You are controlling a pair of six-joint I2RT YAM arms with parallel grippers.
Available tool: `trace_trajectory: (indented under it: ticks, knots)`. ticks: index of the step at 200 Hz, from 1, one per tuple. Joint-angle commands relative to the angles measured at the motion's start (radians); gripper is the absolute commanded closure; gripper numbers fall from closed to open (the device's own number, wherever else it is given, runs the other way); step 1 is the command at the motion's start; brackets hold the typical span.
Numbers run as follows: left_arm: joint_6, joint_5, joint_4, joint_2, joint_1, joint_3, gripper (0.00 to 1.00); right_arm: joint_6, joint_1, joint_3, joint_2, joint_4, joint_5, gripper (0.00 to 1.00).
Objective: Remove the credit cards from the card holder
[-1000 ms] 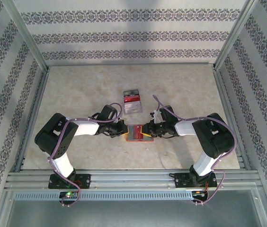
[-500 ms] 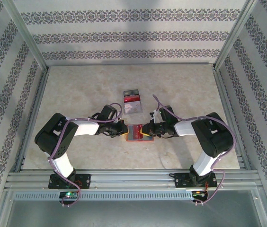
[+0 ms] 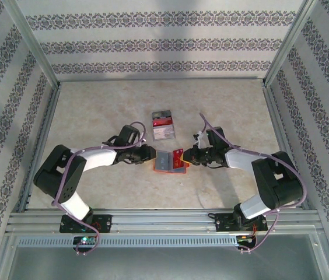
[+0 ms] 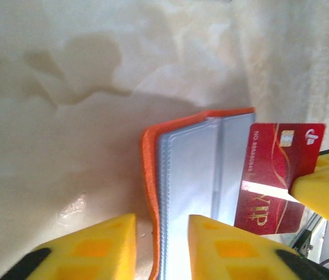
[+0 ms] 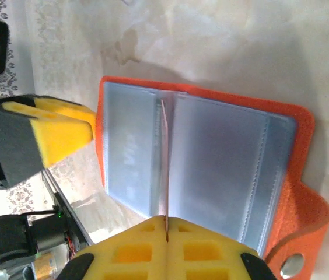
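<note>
The orange card holder (image 3: 162,161) lies open on the table, its grey-blue inner side (image 4: 191,169) facing up. My left gripper (image 3: 151,155) is at its left edge. Its yellow jaws (image 4: 161,248) are open, with the holder's orange edge (image 4: 147,175) between them and a gap on each side. My right gripper (image 3: 189,157) is shut on a red credit card (image 3: 179,157) and holds it over the holder's right half. In the right wrist view the card (image 5: 165,157) shows edge-on, pinched between the shut gripper (image 5: 167,224). The snap tab (image 5: 296,265) sticks out at the lower right.
A clear tray (image 3: 163,125) with red and pale contents sits just behind the card holder. Patterned walls enclose the table on three sides. A metal rail (image 3: 164,219) runs along the near edge by the arm bases.
The right gripper has drawn the red card out of the holder and moved right with it. The left gripper has opened off the holder's edge. Grey-blue pockets now show where the card was.
</note>
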Motion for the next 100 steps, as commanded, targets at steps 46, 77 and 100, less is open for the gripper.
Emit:
trace_trajectory:
  ticks: [46,77,100]
  knots:
    - [0.267,0.013,-0.154,-0.249,0.139,0.066,0.61,-0.251,-0.008,0.176,-0.155,-0.23,-0.028,1.0]
    - [0.5,0.011,-0.21,-0.395,0.171,0.108,0.49,-0.484,-0.003,0.286,-0.225,-0.4,0.003,1.0]
    - [0.695,0.058,-0.202,-0.491,0.176,0.117,0.4,-0.657,0.007,0.357,-0.263,-0.501,0.033,1.0]
